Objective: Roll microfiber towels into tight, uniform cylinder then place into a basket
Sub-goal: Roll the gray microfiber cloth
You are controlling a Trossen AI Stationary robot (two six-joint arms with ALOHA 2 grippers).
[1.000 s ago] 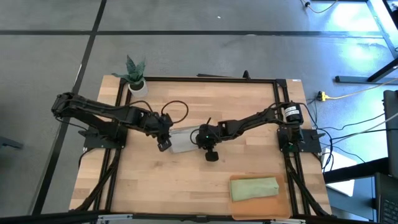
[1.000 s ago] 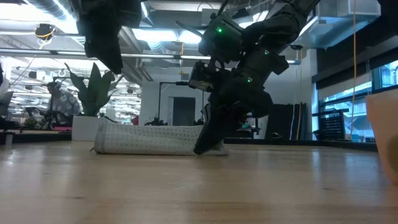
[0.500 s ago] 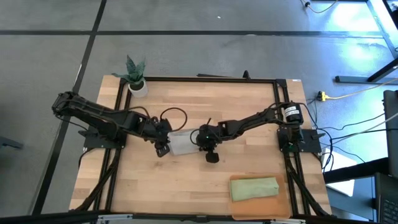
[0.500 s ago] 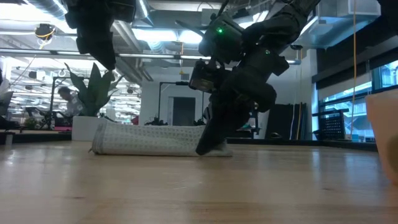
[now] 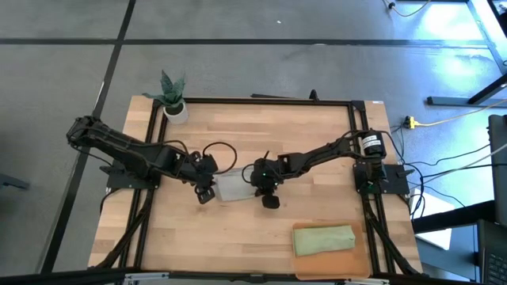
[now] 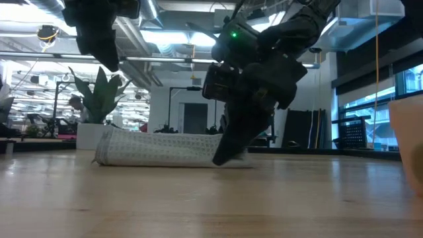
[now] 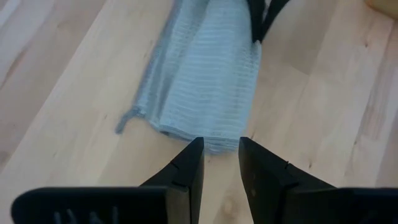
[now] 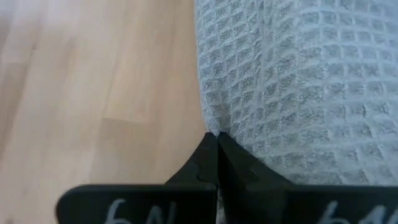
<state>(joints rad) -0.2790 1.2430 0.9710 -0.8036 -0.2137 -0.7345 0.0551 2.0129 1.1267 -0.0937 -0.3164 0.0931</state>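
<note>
The light grey towel [image 5: 232,187] lies rolled on the table's middle, its long side on the wood; it also shows in the low view [image 6: 158,149]. My left gripper [image 5: 207,190] hovers open over the roll's left end [image 7: 199,118], well above it in the low view [image 6: 109,63]. My right gripper [image 5: 257,188] is shut at the roll's right end [image 8: 261,93]. The sage green towel [image 5: 323,240] lies rolled in the orange-brown basket [image 5: 333,267] at the near right. My right gripper meets the edge of the grey roll's right end [image 8: 211,127] with its shut fingertips. The fingers slant down from the table's right, tips at the tabletop [image 6: 228,157]. Whether any cloth lies between them I cannot tell. The roll lies on the table.
A white plant pot [image 5: 174,109] stands at the far left corner. The basket's wall shows at the right of the low view [image 6: 406,139]. Bare wood lies between the grey roll and the near edge.
My left gripper has gone toward the table's near edge and a little left, staying above the roll's left end. My right gripper has shifted slightly toward the near edge, and the grey roll has moved a little that way with it.
</note>
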